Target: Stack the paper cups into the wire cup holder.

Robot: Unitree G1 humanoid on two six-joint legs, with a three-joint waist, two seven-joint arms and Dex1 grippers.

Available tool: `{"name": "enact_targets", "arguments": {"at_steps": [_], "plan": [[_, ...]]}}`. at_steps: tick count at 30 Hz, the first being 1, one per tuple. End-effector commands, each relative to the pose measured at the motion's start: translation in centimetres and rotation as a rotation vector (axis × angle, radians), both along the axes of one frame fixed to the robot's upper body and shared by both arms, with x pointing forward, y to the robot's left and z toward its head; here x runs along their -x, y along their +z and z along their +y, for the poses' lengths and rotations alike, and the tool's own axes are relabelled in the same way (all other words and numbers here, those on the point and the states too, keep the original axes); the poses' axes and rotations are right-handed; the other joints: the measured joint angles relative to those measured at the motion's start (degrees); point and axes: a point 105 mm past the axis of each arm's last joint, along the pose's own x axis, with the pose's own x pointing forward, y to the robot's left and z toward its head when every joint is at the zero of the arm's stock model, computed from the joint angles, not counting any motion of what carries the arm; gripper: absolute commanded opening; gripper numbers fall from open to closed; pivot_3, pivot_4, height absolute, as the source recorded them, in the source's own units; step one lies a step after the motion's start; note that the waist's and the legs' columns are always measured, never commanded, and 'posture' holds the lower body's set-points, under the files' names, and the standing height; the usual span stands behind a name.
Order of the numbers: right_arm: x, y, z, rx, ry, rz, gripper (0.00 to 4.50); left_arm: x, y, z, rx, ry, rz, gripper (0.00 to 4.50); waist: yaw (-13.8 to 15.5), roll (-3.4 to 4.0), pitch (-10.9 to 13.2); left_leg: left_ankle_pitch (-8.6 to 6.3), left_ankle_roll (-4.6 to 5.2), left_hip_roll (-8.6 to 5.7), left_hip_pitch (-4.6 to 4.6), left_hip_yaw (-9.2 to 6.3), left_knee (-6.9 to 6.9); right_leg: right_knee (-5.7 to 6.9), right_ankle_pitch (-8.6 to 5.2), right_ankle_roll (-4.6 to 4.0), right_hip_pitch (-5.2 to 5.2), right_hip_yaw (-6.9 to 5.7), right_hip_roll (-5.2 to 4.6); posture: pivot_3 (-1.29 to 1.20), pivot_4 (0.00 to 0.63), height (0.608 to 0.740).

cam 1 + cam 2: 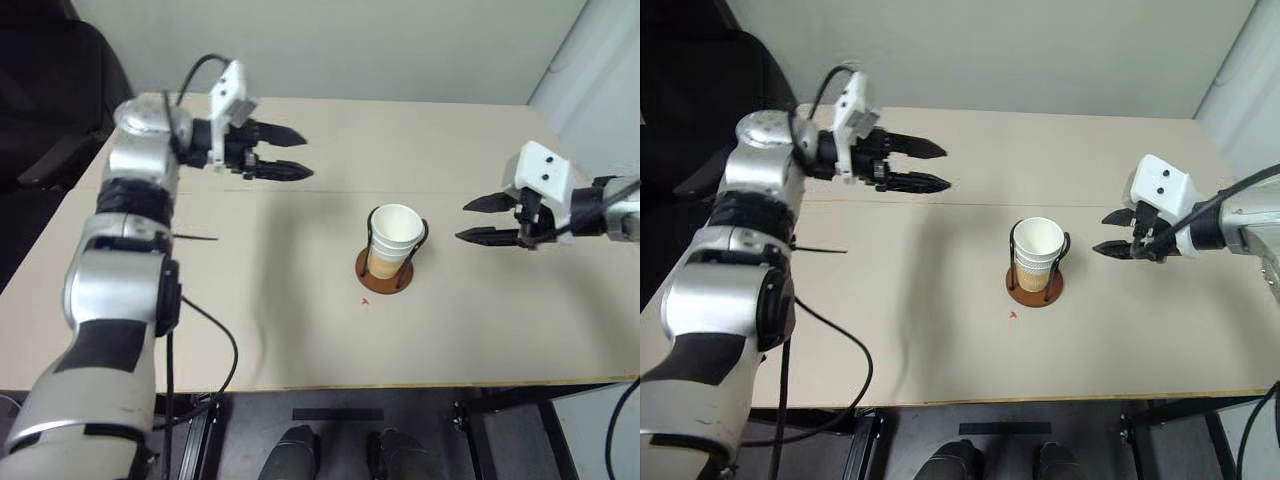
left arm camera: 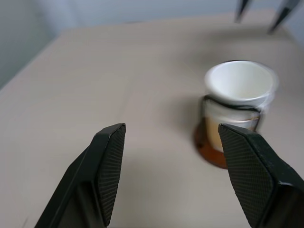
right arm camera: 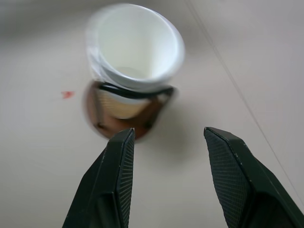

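Observation:
The paper cups (image 1: 394,236) stand nested in one stack inside the wire cup holder (image 1: 386,272), near the middle of the table; white rims on top, tan band showing low between the black wires. My left gripper (image 1: 292,152) hovers open and empty over the far left of the table, well apart from the stack. My right gripper (image 1: 478,220) is open and empty just to the right of the holder, fingers pointing at it. The stack (image 3: 135,52) sits beyond the right fingertips in the right wrist view, and the cups (image 2: 240,88) lie ahead of the left fingers.
The beige table (image 1: 300,320) has a seam line across its middle and a small red mark (image 1: 364,301) in front of the holder. A black chair (image 1: 40,90) stands off the far left corner. A thin black cable (image 1: 195,238) juts from my left arm.

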Motion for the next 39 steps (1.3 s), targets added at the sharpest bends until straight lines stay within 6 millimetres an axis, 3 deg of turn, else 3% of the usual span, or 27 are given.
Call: {"name": "enact_targets", "arguments": {"at_steps": [1,6,11,17,24,32,39], "plan": [[-1.4,0.5,-1.6,-0.025,-0.099,-0.061,2.30,-0.5,1.8,2.6,0.139,0.163,-0.079,3.34,-0.11,0.01,0.00,0.02,-0.02,-0.01,0.03,0.01,0.02,-0.02,0.00,0.00,0.03,-0.01,0.03,0.00,0.150,0.740],[-2.3,-0.2,-4.4,-0.096,-0.232,-0.068,2.30,-1.1,-0.1,6.4,0.302,0.389,-0.049,3.34,0.04,0.02,0.00,0.06,-0.03,-0.03,0.07,-0.08,0.02,-0.02,0.00,0.00,0.10,-0.05,-0.05,0.00,0.150,0.740],[-3.3,-0.7,-5.9,-0.186,-0.356,-0.123,2.30,-1.1,-1.6,7.1,0.366,0.465,-0.055,3.34,0.00,0.02,0.00,0.08,-0.07,-0.06,0.51,-0.01,-0.08,-0.03,0.01,-0.02,0.47,-0.01,-0.02,0.00,0.150,0.740],[-3.5,-1.8,-7.6,-0.160,-0.434,-0.134,2.30,-2.6,-1.6,8.0,0.378,0.623,-0.070,3.34,0.07,0.02,0.00,0.13,-0.10,-0.05,0.77,-0.07,-0.06,-0.03,0.06,-0.10,0.81,-0.05,-0.01,0.00,0.150,0.740],[-3.8,-1.1,-6.5,-0.184,-0.415,-0.147,2.30,-2.9,-0.9,9.7,0.365,0.694,-0.090,3.34,-0.50,0.03,0.01,0.15,-0.13,-0.06,0.87,-0.06,-0.24,-0.07,0.07,-0.11,0.87,-0.03,0.00,0.00,0.150,0.740],[-3.3,-2.4,-6.4,-0.165,-0.405,-0.111,2.30,-1.9,-0.1,13.5,0.371,0.841,-0.160,3.34,-0.61,0.03,0.01,0.17,-0.17,-0.06,0.87,-0.06,-0.64,-0.32,0.08,-0.12,0.81,-0.01,0.00,0.00,0.150,0.740],[-2.9,-2.7,-5.4,-0.184,-0.376,-0.087,2.30,-1.4,0.0,14.1,0.374,0.848,-0.169,3.34,-0.38,0.03,0.01,0.22,-0.25,-0.06,0.88,-0.06,-0.89,-0.42,0.08,-0.13,0.74,0.01,0.00,0.00,0.150,0.740]]}}
